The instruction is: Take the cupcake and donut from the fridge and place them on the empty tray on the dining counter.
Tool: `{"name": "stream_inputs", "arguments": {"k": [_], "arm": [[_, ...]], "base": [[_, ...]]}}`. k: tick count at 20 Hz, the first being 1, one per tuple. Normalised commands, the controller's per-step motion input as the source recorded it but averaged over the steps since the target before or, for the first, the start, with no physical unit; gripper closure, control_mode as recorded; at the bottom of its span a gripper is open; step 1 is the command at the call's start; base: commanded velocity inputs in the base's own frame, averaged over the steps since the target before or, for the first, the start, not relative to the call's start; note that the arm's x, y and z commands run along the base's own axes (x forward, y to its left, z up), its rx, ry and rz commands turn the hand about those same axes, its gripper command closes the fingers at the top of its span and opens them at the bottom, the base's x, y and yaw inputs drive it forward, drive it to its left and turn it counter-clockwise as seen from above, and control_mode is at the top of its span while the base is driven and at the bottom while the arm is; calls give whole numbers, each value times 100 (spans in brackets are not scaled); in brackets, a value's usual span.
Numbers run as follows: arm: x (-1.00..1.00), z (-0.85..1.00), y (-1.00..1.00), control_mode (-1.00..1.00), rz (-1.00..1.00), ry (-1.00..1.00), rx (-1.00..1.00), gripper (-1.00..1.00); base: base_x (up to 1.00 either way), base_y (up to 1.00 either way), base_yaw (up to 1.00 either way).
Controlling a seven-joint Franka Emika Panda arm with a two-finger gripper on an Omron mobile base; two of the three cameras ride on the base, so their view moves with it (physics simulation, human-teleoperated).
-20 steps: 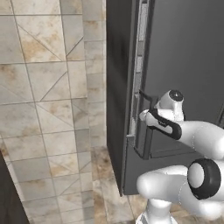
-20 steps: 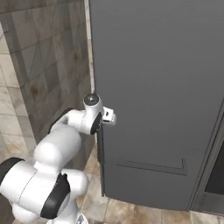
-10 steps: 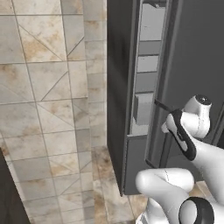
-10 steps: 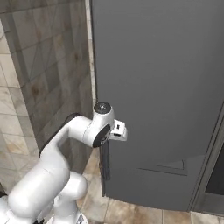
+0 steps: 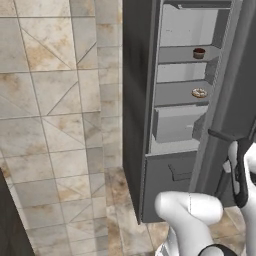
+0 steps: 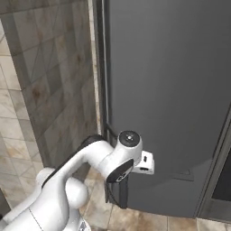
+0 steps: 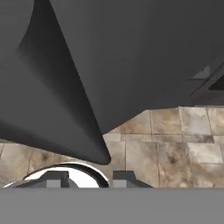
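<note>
The fridge (image 5: 135, 100) stands with its door (image 6: 171, 81) swung partly open. On an upper shelf inside sits the dark brown cupcake (image 5: 199, 52). One shelf lower lies the whitish-iced donut (image 5: 199, 92). My gripper (image 5: 220, 136) is at the door's handle, well below and to the right of both. In the hand view its fingertips (image 7: 124, 177) stand apart with nothing between them, so my gripper (image 7: 90, 178) is open, just under the door's dark lower corner. The tray and the dining counter are out of view.
A tiled wall (image 5: 55, 100) runs along the fridge's left side, and a tiled floor (image 7: 175, 140) lies below. A closed drawer front (image 5: 172, 172) sits under the shelves. My arm (image 6: 90, 158) is in front of the door's outer face.
The fridge door has swung much wider, so the shelves with the cupcake and donut now show. My hand has travelled right along with the door's edge.
</note>
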Motion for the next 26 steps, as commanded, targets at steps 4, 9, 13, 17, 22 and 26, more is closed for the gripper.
{"name": "stream_inputs", "arguments": {"k": [4,9,13,17,22,26], "arm": [[-100,-23,-100,-100,0,7,1,100],[-100,-18,-100,-100,0,3,2,100],[-100,-4,-100,-100,0,0,3,100],[-100,11,-71,-100,2,-2,3,100],[-59,43,60,-100,6,-9,-5,100],[1,35,100,-100,10,-26,-5,100]], "base": [[0,0,0],[0,0,0],[0,0,0],[0,0,0],[0,0,0],[0,0,0]]}}
